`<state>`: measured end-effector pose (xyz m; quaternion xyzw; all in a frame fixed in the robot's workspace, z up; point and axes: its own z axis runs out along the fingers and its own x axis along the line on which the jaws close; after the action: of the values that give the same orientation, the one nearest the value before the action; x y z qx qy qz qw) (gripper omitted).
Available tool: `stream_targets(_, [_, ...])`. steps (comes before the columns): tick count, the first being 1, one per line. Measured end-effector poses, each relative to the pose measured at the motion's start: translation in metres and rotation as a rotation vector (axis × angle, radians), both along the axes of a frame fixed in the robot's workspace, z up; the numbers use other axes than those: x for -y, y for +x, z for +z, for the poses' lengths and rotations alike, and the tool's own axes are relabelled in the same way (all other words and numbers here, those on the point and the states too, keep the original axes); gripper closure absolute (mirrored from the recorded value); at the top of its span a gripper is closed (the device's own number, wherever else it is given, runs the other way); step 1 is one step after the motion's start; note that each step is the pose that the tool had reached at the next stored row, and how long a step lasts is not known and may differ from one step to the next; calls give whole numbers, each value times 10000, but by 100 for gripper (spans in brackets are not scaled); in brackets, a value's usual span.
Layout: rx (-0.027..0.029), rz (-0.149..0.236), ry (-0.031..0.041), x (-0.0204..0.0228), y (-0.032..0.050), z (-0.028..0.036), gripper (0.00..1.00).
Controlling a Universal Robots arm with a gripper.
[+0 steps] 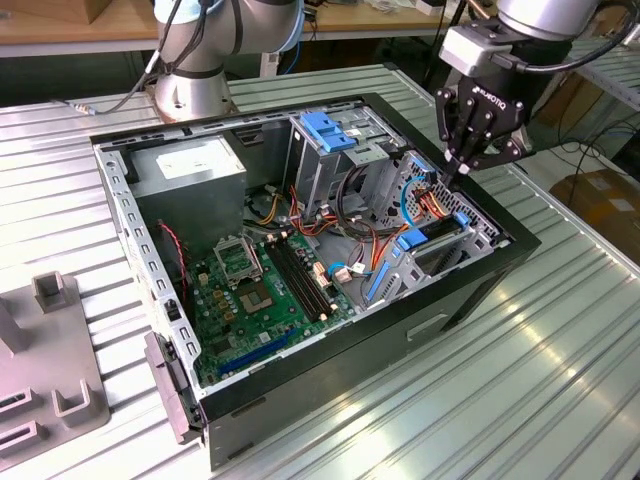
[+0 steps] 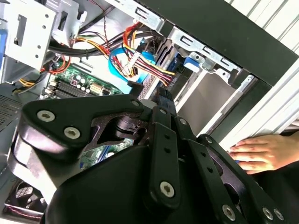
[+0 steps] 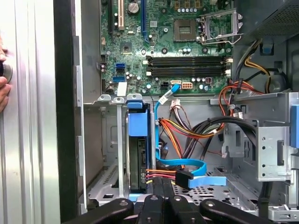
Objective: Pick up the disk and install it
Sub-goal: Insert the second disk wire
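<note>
The gripper (image 1: 462, 168) hangs over the drive cage at the exterior view's right end of the open computer case (image 1: 250, 420), its fingers drawn together to a narrow tip and holding nothing that can be seen. The disk (image 3: 139, 158) already stands on edge in its slot in the cage (image 3: 105, 186), its blue bracket (image 3: 140, 123) uppermost in the first wrist view, with a bundle of coloured power wires (image 3: 161, 174) running to it. It looks stiff, fairly heavy for its size and sensitive to knocks — the smooth metal faces would slip, so the plastic bracket edges seem the safer hold. A person's hand (image 2: 261, 154) rests on the table just beside the case.
</note>
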<state>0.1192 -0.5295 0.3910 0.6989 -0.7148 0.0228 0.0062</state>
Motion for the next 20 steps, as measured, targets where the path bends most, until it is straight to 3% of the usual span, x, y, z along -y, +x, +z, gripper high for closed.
stream_targets(5, [0,0,0,-59,-4,57,90])
stream_targets(10, [0,1,-20,-126,-6,71,90])
stream_targets(12, [0,0,-146,-152,-13,71,90])
stream_targets(14, [0,-1,-205,-189,-20,72,90])
stream_targets(18, [1,0,-355,-304,-40,70,90])
stream_targets(19, [1,1,-382,-313,-46,62,90])
stream_targets(20, [1,0,-462,-320,-51,53,90])
